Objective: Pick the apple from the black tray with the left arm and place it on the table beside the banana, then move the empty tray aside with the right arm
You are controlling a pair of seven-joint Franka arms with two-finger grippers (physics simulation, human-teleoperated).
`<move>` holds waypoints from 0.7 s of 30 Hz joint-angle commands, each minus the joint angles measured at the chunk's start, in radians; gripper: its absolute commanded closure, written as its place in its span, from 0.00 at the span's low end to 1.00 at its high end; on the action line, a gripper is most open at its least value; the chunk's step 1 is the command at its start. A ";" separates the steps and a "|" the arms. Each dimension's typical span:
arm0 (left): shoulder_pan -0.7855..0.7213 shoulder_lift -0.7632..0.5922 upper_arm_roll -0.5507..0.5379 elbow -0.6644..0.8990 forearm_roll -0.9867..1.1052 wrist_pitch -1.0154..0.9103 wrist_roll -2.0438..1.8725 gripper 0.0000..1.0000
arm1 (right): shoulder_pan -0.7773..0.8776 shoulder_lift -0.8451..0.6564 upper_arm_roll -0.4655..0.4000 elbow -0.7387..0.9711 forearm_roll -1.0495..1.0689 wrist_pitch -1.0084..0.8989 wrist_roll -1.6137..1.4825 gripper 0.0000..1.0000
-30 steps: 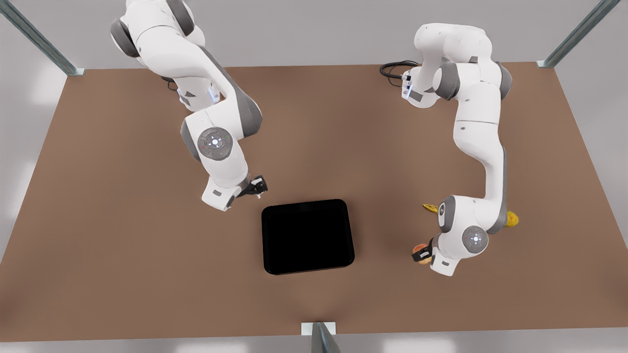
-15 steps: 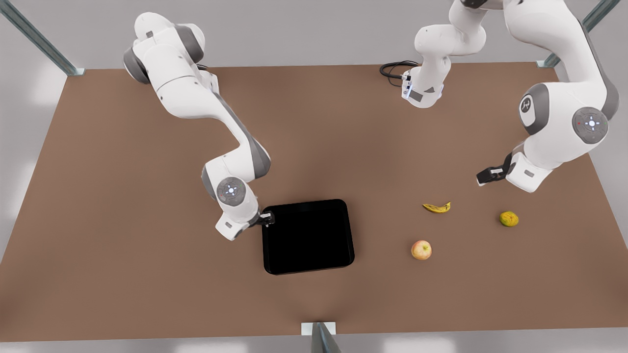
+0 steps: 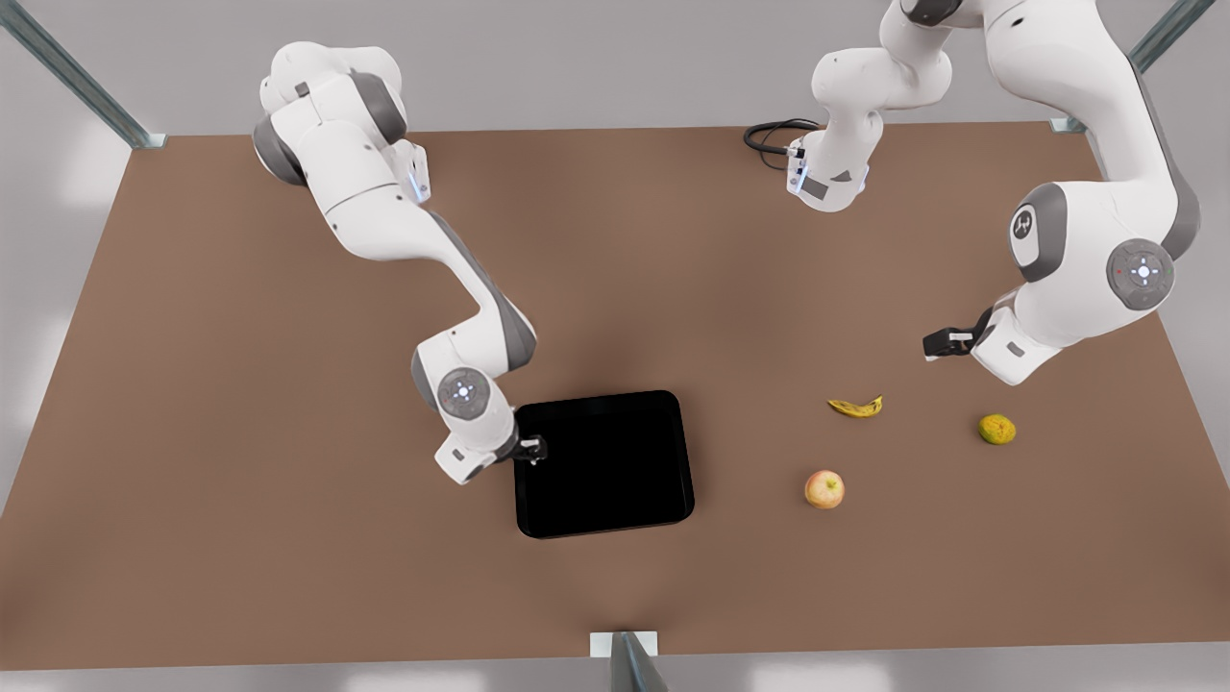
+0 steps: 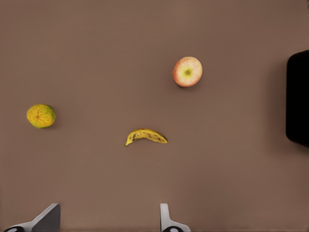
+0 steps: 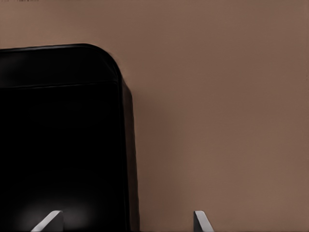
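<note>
The apple (image 3: 824, 489) (image 4: 188, 71) rests on the brown table (image 3: 288, 538), a short way in front of the banana (image 3: 855, 407) (image 4: 146, 137). My left gripper (image 3: 937, 344) (image 4: 107, 224) hangs open above the table behind the banana, holding nothing. The black tray (image 3: 605, 461) (image 5: 58, 145) (image 4: 299, 96) lies empty near the table's middle. My right gripper (image 3: 535, 449) (image 5: 125, 223) is open at the tray's edge on the front view's left. One finger is over the tray's floor and the other is over the table outside the rim.
A bumpy yellow-green fruit (image 3: 996, 429) (image 4: 41, 116) lies to the front view's right of the banana. A black cable (image 3: 769, 135) coils at the back by the left arm's base. A grey frame post (image 3: 629, 663) stands at the front edge.
The left gripper let go of the apple, rose and drew back behind the banana. The right gripper came down and forward to the tray's edge.
</note>
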State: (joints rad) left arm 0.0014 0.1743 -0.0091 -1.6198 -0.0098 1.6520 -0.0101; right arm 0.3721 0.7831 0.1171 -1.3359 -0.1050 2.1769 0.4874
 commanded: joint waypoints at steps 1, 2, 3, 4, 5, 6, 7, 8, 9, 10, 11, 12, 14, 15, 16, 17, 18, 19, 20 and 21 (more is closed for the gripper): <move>0.000 0.001 0.000 -0.003 0.001 0.002 0.110 0.00 | -0.001 0.019 -0.001 0.001 -0.001 0.023 -0.001 0.00; 0.000 0.005 0.000 -0.003 0.001 0.002 0.111 0.00 | 0.002 0.031 -0.001 0.003 0.001 0.029 -0.003 0.00; 0.000 0.007 0.000 -0.003 0.001 0.003 0.111 0.00 | 0.004 0.034 -0.001 0.003 -0.001 0.034 -0.003 0.00; 0.000 0.007 0.000 -0.003 0.001 0.011 0.110 0.00 | 0.005 0.041 -0.001 0.003 -0.001 0.034 -0.003 0.01; 0.000 0.007 0.000 -0.003 0.001 0.011 0.110 0.00 | 0.007 0.044 0.001 0.003 -0.001 0.037 -0.003 0.03; 0.000 0.010 0.000 -0.003 0.001 0.011 0.110 0.00 | 0.016 0.051 0.001 0.001 0.001 0.037 -0.004 0.03; 0.000 0.013 0.000 -0.003 0.001 0.011 0.110 0.00 | 0.016 0.056 0.001 0.001 -0.001 0.037 -0.004 0.05; 0.000 0.013 0.000 -0.003 0.001 0.012 0.110 0.00 | 0.016 0.059 0.001 0.001 -0.001 0.040 -0.004 0.06; 0.000 0.011 0.000 -0.002 -0.001 0.012 0.110 0.00 | 0.014 0.059 0.001 -0.011 -0.001 0.064 -0.006 0.08; -0.004 0.010 -0.008 0.008 0.001 0.012 0.110 0.00 | 0.013 0.061 0.001 -0.011 -0.001 0.064 -0.020 0.12; -0.009 0.002 -0.011 0.009 0.002 0.012 0.110 0.00 | 0.013 0.061 0.001 -0.011 -0.001 0.064 -0.020 0.16; -0.011 -0.012 -0.011 0.015 0.004 0.003 0.110 0.00 | 0.010 0.059 0.001 -0.011 -0.001 0.064 -0.029 0.20; -0.011 -0.041 -0.011 0.015 0.005 -0.004 0.111 0.00 | -0.002 0.059 -0.001 -0.009 -0.001 0.064 -0.078 0.34; -0.011 -0.052 -0.023 0.014 0.004 -0.029 0.111 0.00 | -0.009 0.057 -0.001 -0.009 -0.002 0.064 -0.098 0.40; -0.011 -0.052 -0.035 0.014 0.002 -0.040 0.116 0.00 | -0.009 0.057 -0.001 -0.009 -0.002 0.064 -0.113 0.44; -0.011 -0.068 -0.034 0.012 0.002 -0.041 0.116 0.00 | -0.009 0.057 -0.001 -0.009 -0.004 0.064 -0.116 0.45; -0.009 -0.088 -0.029 0.008 0.002 -0.061 0.116 0.00 | -0.009 0.057 -0.001 -0.009 -0.004 0.064 -0.116 0.45; -0.009 -0.091 -0.031 0.008 0.004 -0.077 0.116 0.00 | -0.009 0.057 -0.001 -0.009 -0.004 0.066 -0.116 0.45; -0.009 -0.090 -0.031 0.008 0.004 -0.078 0.114 0.00 | -0.007 0.057 -0.001 -0.009 -0.002 0.066 -0.116 0.45; -0.009 -0.090 -0.031 0.006 0.004 -0.077 0.114 0.00 | -0.006 0.059 -0.001 -0.011 -0.002 0.066 -0.116 0.45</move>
State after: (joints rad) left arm -0.0142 0.0869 -0.0395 -1.6136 -0.0071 1.6085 0.0678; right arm 0.3663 0.8430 0.1165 -1.3467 -0.1081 2.2376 0.4440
